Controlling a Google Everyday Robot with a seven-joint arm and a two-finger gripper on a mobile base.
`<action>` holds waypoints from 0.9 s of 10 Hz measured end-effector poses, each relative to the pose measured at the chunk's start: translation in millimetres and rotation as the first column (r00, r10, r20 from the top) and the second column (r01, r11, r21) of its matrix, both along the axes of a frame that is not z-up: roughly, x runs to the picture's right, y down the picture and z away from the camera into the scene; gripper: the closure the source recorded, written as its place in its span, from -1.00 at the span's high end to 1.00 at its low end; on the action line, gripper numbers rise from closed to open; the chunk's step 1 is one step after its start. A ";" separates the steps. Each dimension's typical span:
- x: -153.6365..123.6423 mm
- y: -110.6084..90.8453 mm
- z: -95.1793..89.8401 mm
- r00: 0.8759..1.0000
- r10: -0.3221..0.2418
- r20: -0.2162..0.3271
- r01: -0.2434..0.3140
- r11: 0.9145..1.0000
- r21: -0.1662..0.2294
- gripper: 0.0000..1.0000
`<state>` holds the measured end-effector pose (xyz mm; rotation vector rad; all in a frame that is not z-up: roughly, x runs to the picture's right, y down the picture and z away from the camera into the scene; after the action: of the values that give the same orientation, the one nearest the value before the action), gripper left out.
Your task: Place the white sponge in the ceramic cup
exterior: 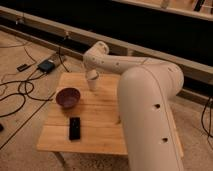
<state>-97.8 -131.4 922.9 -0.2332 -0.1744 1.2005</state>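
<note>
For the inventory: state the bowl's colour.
Dark purple bowl, camera view; end effector beside it.

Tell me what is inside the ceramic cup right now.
The ceramic cup stands on the wooden table under the arm's end; its inside cannot be seen from here. The gripper is hidden behind the arm, and no white sponge is visible.

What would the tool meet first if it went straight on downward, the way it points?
Most likely the ceramic cup, seemingly right under the tool at the far side of the wooden table. Depth is unclear; otherwise, the tabletop.
</note>
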 end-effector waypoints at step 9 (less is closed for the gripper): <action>6.1 -0.8 1.8 0.999 -0.012 0.035 0.010 0.999 0.039 -0.11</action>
<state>-91.7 -132.1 924.7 -0.2214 -0.2272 1.1816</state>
